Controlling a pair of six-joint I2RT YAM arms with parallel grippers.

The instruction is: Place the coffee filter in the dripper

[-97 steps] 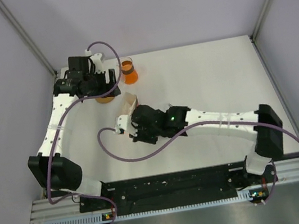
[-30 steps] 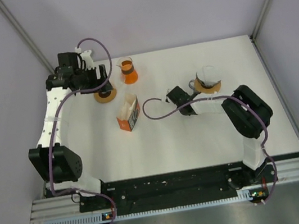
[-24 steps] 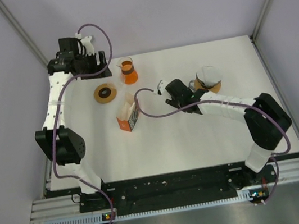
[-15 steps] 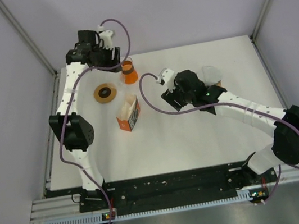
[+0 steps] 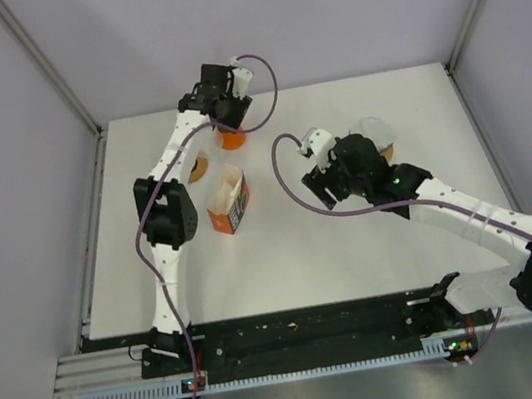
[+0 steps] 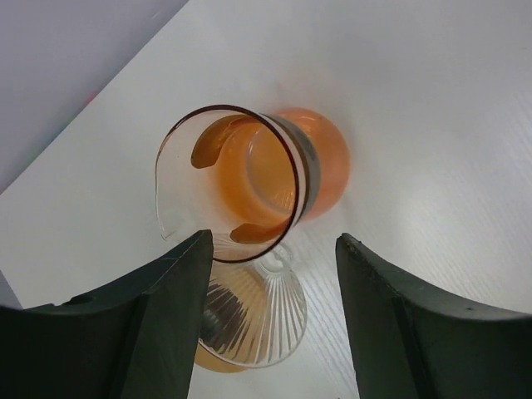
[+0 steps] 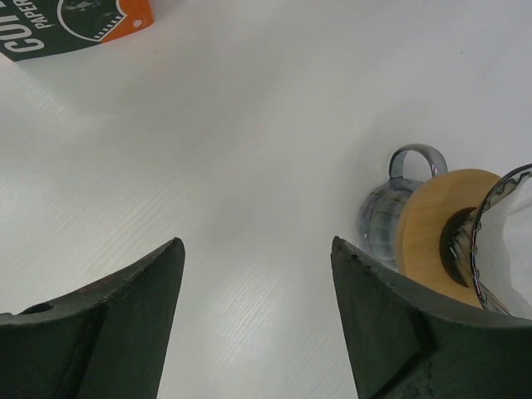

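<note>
Left gripper point(image 6: 273, 241): far back of the white table point(image 5: 354, 246), fingers spread, grasping nothing. It hangs above an orange glass carafe point(image 6: 274, 179), which stands upright with its spout toward the left finger. Whether it holds liquid, cannot tell.

Just beside the carafe is a ribbed clear glass cone point(image 6: 253, 316) with a tan base; contact between them unclear.

Filter box point(image 5: 229, 202): mid-table, orange and dark green, top flap open. Contents not visible.

Right gripper point(image 7: 255, 245): fingers apart and released, only bare table between them.

To its right is a glass mug point(image 7: 386, 212), handle toward the back. The dripper point(image 7: 432, 229) sits on it by its wooden collar.

Coffee filter point(image 5: 373, 130): white paper, seated inside that dripper, with its open mouth facing up.
</note>
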